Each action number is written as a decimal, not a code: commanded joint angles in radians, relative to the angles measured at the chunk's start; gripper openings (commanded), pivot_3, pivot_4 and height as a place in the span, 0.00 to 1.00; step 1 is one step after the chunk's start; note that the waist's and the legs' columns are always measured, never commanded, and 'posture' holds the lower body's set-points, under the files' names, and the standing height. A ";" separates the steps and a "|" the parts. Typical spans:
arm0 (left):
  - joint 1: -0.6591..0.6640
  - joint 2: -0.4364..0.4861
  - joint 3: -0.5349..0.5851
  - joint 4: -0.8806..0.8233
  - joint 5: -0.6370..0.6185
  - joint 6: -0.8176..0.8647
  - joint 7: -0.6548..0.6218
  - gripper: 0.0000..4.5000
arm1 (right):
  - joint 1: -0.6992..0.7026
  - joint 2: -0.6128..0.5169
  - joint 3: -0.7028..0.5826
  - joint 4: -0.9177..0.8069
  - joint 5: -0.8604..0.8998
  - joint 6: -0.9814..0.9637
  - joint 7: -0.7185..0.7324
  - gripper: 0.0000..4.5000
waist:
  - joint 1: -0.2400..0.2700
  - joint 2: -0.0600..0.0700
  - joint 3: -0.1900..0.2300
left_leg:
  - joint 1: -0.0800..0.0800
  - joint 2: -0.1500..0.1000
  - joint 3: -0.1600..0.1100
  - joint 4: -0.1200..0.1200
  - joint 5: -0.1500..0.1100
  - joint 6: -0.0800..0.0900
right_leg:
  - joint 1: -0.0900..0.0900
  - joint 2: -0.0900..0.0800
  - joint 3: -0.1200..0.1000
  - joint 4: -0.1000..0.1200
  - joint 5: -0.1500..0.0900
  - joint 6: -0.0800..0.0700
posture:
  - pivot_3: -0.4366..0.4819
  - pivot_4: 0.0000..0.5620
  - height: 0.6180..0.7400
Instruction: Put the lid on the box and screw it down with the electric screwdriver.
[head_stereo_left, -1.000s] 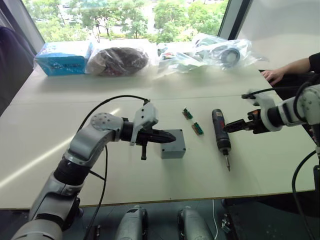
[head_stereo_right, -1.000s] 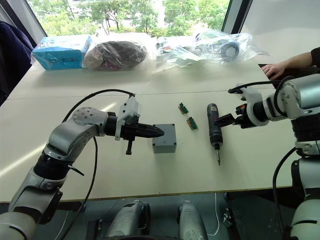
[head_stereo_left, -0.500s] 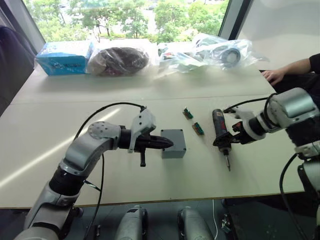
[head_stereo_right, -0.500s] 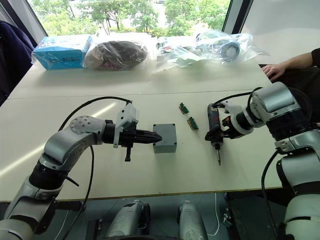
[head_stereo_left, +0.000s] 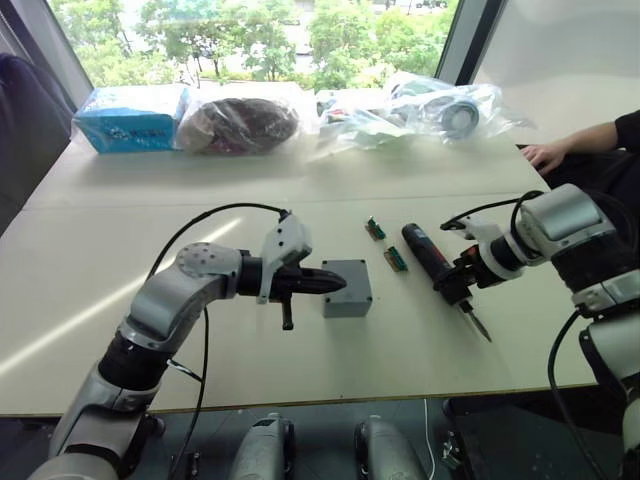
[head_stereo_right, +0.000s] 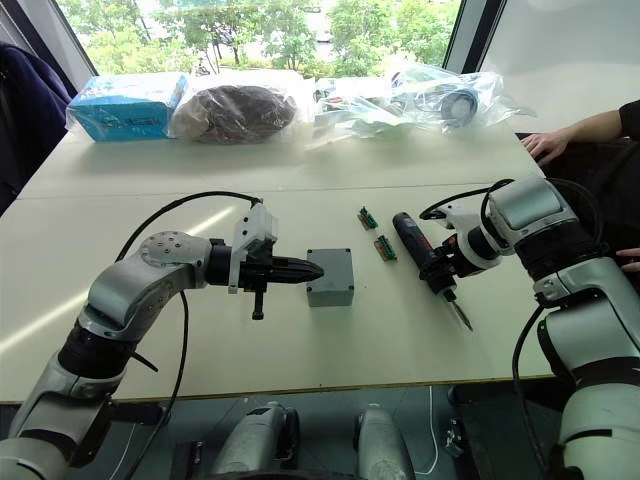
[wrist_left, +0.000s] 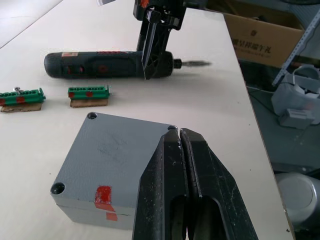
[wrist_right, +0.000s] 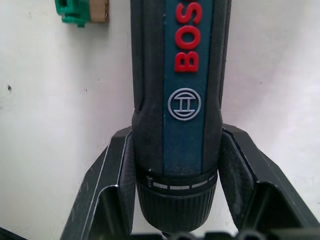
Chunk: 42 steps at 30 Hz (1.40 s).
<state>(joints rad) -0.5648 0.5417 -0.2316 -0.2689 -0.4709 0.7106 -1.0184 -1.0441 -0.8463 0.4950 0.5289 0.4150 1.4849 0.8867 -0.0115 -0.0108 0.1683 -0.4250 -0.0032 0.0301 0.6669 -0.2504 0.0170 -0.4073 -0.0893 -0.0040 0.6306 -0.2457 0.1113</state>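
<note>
Surface: pale cream table (head_stereo_left: 120, 250) by a window; trees outside.
Right gripper (head_stereo_right: 441, 268): fingers clamped on either side of the electric screwdriver (head_stereo_right: 419, 252), near its collar end. Wrist view shows the black-and-blue barrel with red lettering wedged between both fingers (wrist_right: 107, 200).
Electric screwdriver: lying aslant, butt toward 11 o'clock, metal bit toward 5 o'clock. Sits at 3 o'clock of the box, apart from it. Cannot tell whether it is lifted or resting on the table.
Left gripper (head_stereo_left: 335, 283): fingers pressed together, nothing between them. Tip rests over the near-left part of the lid; contact cannot be told.
Lid (wrist_left: 115, 155): grey, already seated on top of the box, screw holes visible at corners, red tape patch on one edge.
Box (head_stereo_left: 347, 300): grey, centre of table, just right of the left gripper tip.
Green terminal blocks: one (head_stereo_left: 396, 259) between box and screwdriver, one (head_stereo_left: 375, 228) at 12 o'clock of it, both on small brown card pieces.
Far edge, 12 o'clock: blue carton (head_stereo_left: 130, 116) at left, clear bag with dark contents (head_stereo_left: 237, 122) beside it, more clear bags of parts (head_stereo_left: 430, 105) to the right.
Person: a hand (head_stereo_left: 546, 153) and dark sleeve on the table's far right edge, at 1 o'clock of the right gripper.
</note>
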 joint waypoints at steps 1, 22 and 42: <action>-0.025 0.002 0.026 0.017 -0.008 -0.023 -0.009 0.00 | -0.019 0.008 -0.107 0.091 -0.051 -0.035 -0.067 0.39 | 0.001 0.000 0.000 | 0.000 0.000 0.000 0.000 0.000 0.000 | 0.000 0.000 0.000 0.000 0.000 0.000 | 0.48 0.27 1.00; -0.164 0.018 -0.021 0.244 0.071 -0.079 -0.133 0.00 | 0.414 0.535 -0.849 -0.989 0.262 -0.623 -0.382 0.39 | 0.003 0.007 0.005 | -0.005 0.000 0.001 -0.003 0.000 0.000 | -0.007 0.000 0.001 0.003 0.001 0.001 | 0.48 0.27 1.00; -0.126 -0.036 -0.154 0.292 0.250 -0.171 -0.111 0.00 | 0.728 0.616 -0.543 -0.968 0.001 -1.061 -0.415 0.39 | 0.001 0.007 0.005 | -0.001 0.000 0.001 -0.002 0.000 0.000 | -0.004 0.002 0.001 0.002 0.000 0.001 | 0.48 0.27 1.00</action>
<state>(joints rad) -0.7083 0.4998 -0.3714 0.0285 -0.2404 0.5348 -1.1303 -0.3125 -0.2206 -0.0382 -0.3878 0.4087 0.4533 0.4738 -0.0107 -0.0040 0.1731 -0.4264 -0.0027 0.0304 0.6645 -0.2503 0.0169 -0.4110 -0.0875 -0.0029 0.6326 -0.2454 0.1123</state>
